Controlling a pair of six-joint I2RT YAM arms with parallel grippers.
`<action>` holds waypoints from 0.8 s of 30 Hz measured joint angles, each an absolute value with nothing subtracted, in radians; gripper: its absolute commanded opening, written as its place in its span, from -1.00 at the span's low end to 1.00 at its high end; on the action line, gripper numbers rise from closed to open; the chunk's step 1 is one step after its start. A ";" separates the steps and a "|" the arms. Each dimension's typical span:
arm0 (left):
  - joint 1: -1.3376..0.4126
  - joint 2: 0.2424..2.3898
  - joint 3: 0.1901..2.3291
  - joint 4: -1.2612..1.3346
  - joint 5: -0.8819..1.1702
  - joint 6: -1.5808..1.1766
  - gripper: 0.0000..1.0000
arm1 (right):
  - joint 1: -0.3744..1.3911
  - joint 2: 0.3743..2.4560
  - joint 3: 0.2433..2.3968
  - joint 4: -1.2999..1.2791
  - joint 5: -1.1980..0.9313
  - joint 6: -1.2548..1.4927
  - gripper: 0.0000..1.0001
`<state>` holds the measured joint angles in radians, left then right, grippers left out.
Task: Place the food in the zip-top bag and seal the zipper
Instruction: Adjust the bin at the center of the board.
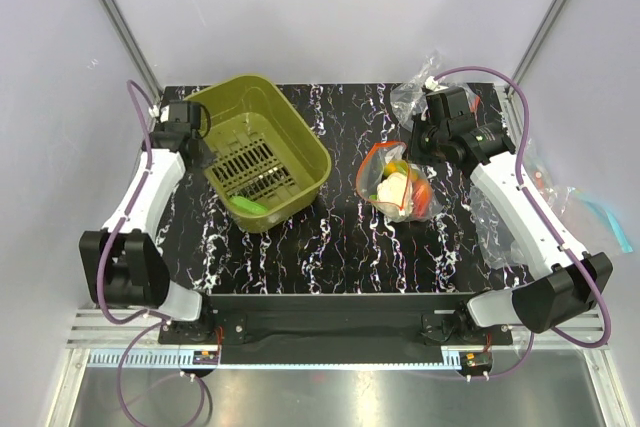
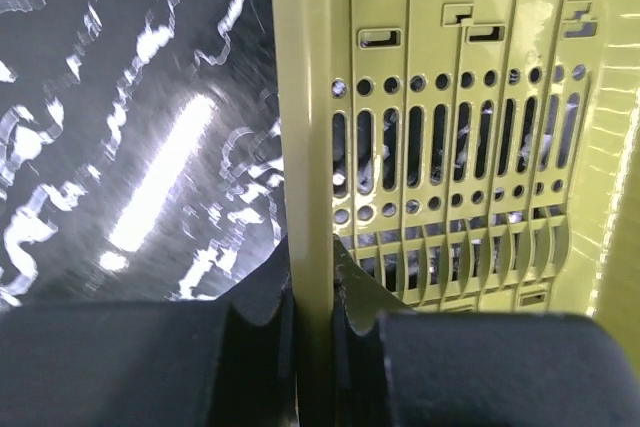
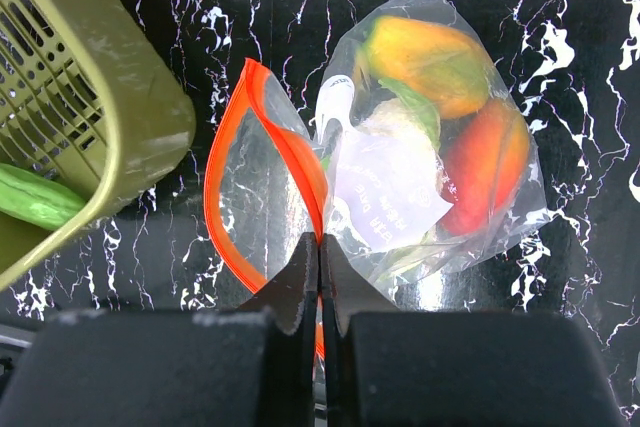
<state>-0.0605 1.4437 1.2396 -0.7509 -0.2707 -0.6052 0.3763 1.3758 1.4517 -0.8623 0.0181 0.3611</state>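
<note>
The zip-top bag lies right of centre, its mouth open. In the right wrist view the bag holds an orange piece, a red tomato and a white cauliflower behind a white label. My right gripper is shut on one lip of the red zipper; it shows in the top view at the bag's far edge. A green piece lies in the olive basket. My left gripper is shut on the basket's rim, at the middle of its left side.
The basket sits tilted left of the bag, and its corner with the green piece shows in the right wrist view. Other clear bags lie at the back right and the right edge. A light-blue strip lies off the table.
</note>
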 measured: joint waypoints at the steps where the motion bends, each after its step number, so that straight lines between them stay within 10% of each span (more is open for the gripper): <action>1: -0.044 1.457 1.253 -0.751 -0.254 -0.570 -0.84 | 0.376 1.376 1.452 -0.862 0.018 0.361 -1.00; 12: -0.012 1.733 1.430 -0.732 0.051 -0.136 -1.00 | 0.376 1.376 1.452 -0.863 0.017 0.361 -1.00; 20: -0.016 1.824 1.580 -0.728 0.109 0.094 -0.55 | 0.376 1.376 1.452 -0.867 0.016 0.361 -1.00; 24: -0.016 1.927 1.784 -0.742 0.100 0.177 0.23 | 0.376 1.376 1.452 -0.868 0.014 0.362 -1.00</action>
